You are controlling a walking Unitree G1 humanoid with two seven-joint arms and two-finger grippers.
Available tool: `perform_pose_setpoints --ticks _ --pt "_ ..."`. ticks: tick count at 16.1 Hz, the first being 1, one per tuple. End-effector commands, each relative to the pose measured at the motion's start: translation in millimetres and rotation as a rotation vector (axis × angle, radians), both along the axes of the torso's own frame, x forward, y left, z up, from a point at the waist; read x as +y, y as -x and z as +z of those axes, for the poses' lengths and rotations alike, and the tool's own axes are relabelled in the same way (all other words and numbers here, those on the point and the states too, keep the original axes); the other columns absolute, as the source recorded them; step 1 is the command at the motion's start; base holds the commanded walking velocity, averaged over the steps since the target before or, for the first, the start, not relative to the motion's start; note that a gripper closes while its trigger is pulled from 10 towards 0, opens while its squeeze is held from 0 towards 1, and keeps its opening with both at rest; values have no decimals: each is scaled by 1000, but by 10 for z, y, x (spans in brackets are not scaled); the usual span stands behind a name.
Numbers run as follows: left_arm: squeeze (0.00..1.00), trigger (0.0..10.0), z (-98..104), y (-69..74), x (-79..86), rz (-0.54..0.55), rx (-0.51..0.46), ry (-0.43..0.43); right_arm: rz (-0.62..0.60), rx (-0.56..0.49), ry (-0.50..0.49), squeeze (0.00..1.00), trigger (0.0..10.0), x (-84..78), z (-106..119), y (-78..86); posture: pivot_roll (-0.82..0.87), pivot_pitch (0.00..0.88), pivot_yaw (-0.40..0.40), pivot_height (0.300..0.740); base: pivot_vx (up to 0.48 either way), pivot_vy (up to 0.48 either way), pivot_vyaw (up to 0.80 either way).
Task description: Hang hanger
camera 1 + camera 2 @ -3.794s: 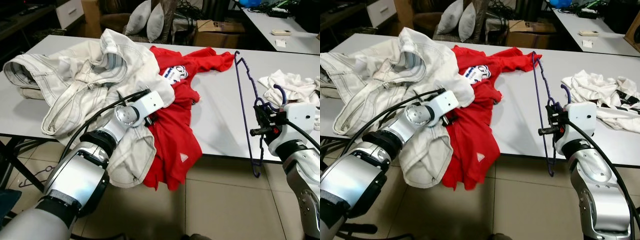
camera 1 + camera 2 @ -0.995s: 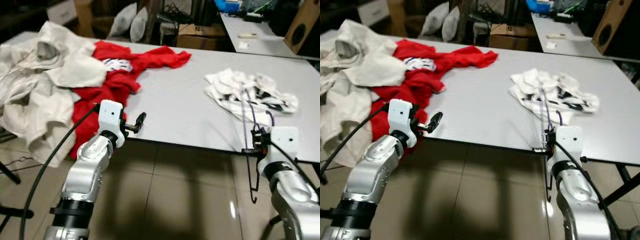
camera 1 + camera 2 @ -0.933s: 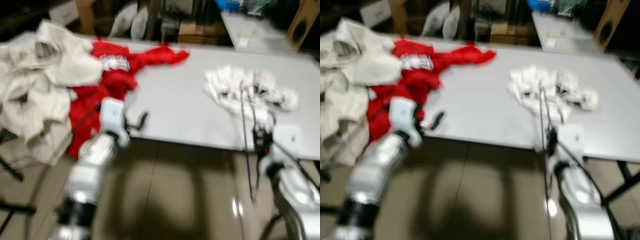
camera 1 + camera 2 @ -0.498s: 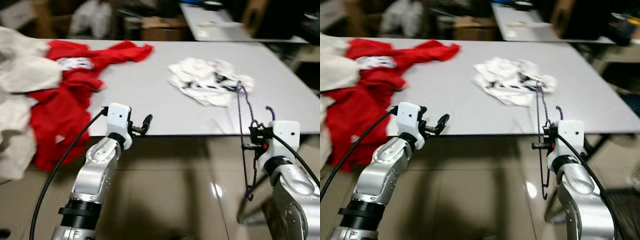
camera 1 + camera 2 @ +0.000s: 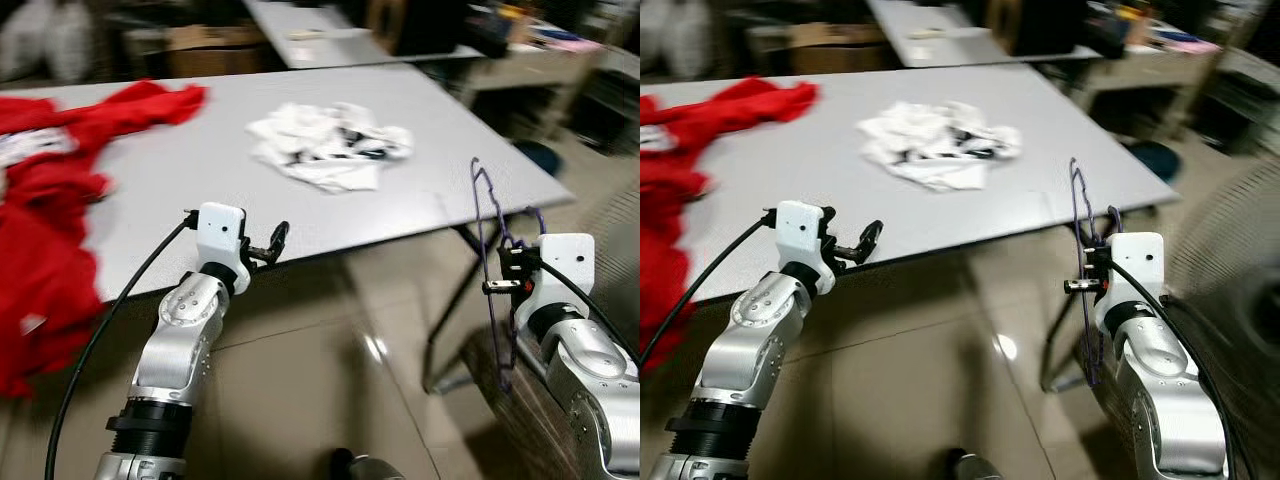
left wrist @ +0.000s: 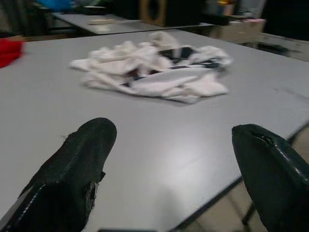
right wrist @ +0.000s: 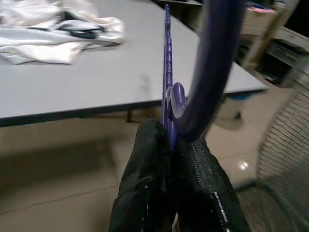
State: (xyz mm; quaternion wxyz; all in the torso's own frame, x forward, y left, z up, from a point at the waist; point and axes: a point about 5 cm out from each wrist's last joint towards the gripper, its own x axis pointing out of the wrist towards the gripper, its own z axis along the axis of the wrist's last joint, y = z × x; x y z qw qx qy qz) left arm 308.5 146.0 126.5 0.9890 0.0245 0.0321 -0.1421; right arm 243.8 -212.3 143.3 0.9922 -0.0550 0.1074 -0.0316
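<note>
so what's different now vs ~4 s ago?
The left gripper has pulled out of the clothes pile and is now open over the table edge. The camera has swung right, so the red shirt sits at the frame's left. The right gripper stays shut on the purple hanger.

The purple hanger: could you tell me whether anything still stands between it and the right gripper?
Nothing does. The right gripper is shut on the purple hanger near its hook, carrying it upright beside the grey table. The left gripper is open at the table's edge.

Dim indoor light, motion-blurred edges, glare on the floor [image 5: 378, 348].
</note>
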Motion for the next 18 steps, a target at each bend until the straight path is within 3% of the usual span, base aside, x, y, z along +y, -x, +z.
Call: perform_pose_setpoints --ticks 1,4,6,8,9,10,11,15,18 --pt "0 10000 39 -16 -9 -26 -17 -12 -28 7 -28 0 10000 -25 -39 26 -34 0 -39 740 0 0 0" --pt "0 10000 38 -28 83 33 -13 13 -5 11 -54 0 10000 39 -80 60 -56 0 0 740 0 0 0" --pt "0 10000 28 -23 102 16 -4 50 -25 18 -13 0 10000 -19 -53 125 -85 0 24 740 0 0 0" --pt "0 10000 27 -34 95 17 -3 66 -20 10 -37 0 10000 -4 -44 160 -83 0 24 740 0 0 0" --pt "0 10000 33 -39 78 18 -4 71 -47 -26 75 0 10000 -14 -3 166 -77 0 24 740 0 0 0" --pt "0 10000 36 -27 60 14 -3 71 53 -57 85 0 10000 81 14 140 -71 0 23 740 0 0 0" --pt "0 10000 33 -18 55 10 -1 71 124 -79 78 0 10000 150 30 129 -64 0 13 740 0 0 0" --pt "0 10000 24 -19 97 34 2 71 62 -38 36 0 10000 117 -19 80 -39 0 -13 740 0 0 0" --pt "0 10000 14 -8 89 36 8 77 113 -49 23 0 10000 137 -10 53 -24 0 -24 740 0 0 0"
